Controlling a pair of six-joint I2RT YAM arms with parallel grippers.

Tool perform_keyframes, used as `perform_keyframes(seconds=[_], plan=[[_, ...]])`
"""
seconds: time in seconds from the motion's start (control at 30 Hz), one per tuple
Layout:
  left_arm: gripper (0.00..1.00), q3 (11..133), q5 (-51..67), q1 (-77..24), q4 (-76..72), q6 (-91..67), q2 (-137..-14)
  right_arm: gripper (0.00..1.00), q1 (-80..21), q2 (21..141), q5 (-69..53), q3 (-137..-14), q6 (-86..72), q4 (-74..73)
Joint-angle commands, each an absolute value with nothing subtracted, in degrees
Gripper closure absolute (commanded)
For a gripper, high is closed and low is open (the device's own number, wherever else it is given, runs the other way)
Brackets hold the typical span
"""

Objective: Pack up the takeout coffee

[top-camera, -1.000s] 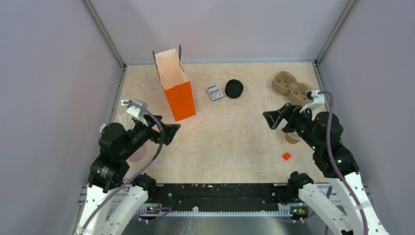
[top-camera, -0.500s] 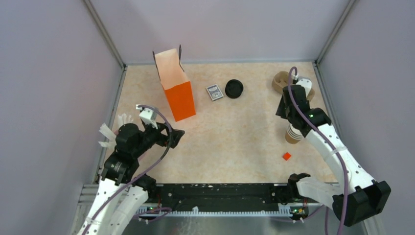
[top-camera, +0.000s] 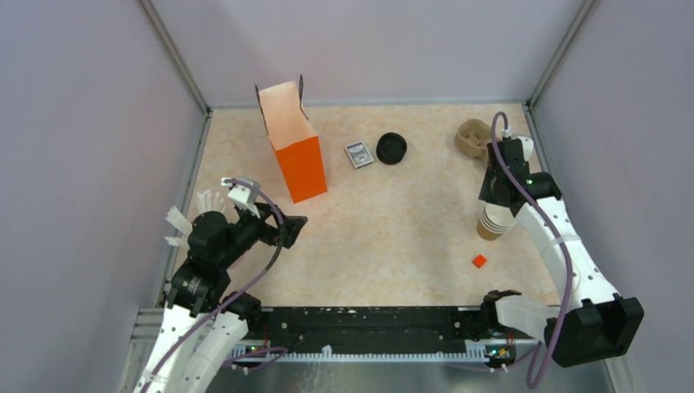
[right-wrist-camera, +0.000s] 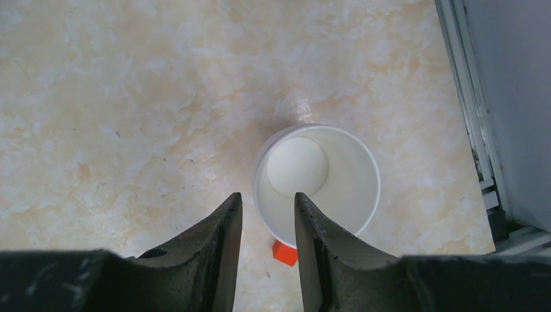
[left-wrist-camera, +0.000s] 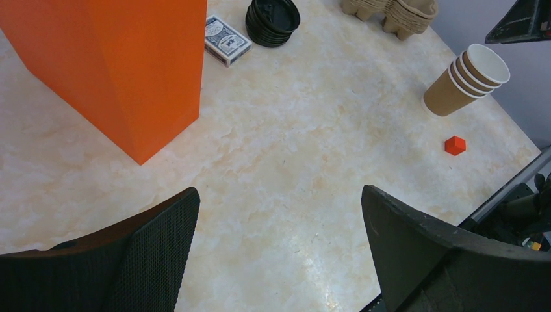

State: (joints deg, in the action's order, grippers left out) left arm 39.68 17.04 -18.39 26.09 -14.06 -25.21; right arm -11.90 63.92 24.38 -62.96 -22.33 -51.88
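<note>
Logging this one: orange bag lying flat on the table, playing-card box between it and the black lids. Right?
Not quite. The orange bag stands upright, mouth open, as the top external view shows. The playing-card box does lie between it and the black lids.

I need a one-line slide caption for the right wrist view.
Right gripper, jaws slightly apart, poised over the rim of a white-lined paper cup, with a red cube on the marbled table.

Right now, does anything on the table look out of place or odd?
Nothing looks spilled or damaged. Two strays don't fit with the coffee gear: a small red cube lying near the cup stack, and a card deck beside the black lids.
</note>
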Motion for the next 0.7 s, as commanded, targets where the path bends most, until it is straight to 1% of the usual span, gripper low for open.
perform_keyframes(seconds=[0.0, 0.23, 0.5, 0.6, 0.67], plan=[[0.01, 38.97, 16.65, -18.5, 23.29, -14.49, -24.34, 0.67, -9.26, 65.06, 19.26, -62.28, -19.11, -49.31], [0.01, 38.94, 17.06, -18.53, 23.29, -14.57, -24.63, 0.68, -9.25, 64.9, 15.75, -58.96, -19.14, -45.98], [0.01, 38.83, 16.95, -18.53, 23.21, -14.76, -24.83, 0.7, -9.28, 64.54, 19.42, -56.34, -18.65, -45.25], [0.01, 38.72, 17.35, -18.54, 23.06, -14.77, -24.87, 0.74, -9.3, 64.45, 19.59, -55.83, -18.43, -44.86], [0.01, 38.64, 17.4, -18.54, 23.01, -14.77, -24.93, 0.8, -9.28, 64.36, 19.47, -55.65, -18.41, -44.71]])
